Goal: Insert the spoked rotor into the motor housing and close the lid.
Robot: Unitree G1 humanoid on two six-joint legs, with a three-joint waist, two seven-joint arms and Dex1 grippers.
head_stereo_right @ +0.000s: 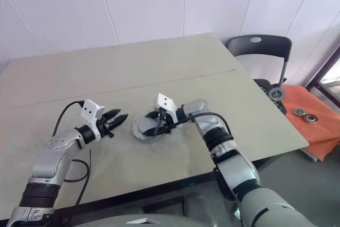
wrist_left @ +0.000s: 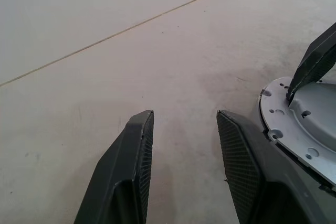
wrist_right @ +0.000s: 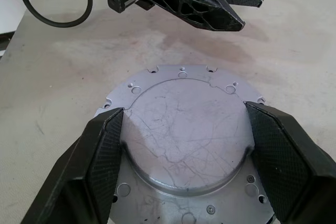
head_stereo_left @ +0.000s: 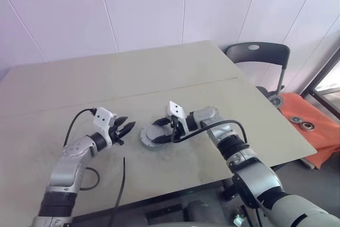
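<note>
R gripper [wrist_right: 184,150] straddles grey lid [wrist_right: 186,129], fingers wide on its raised centre, gripping it. L gripper [wrist_left: 181,145] just beside the lid, parted, empty, over table [head_stereo_left: 159,78].

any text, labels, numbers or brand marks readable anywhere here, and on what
None can be read.
The grey metal disc on the table bears scratches and small holes, no lettering.
The white blocks on the wrists of the left hand and right hand show dark dots, not characters.
</note>
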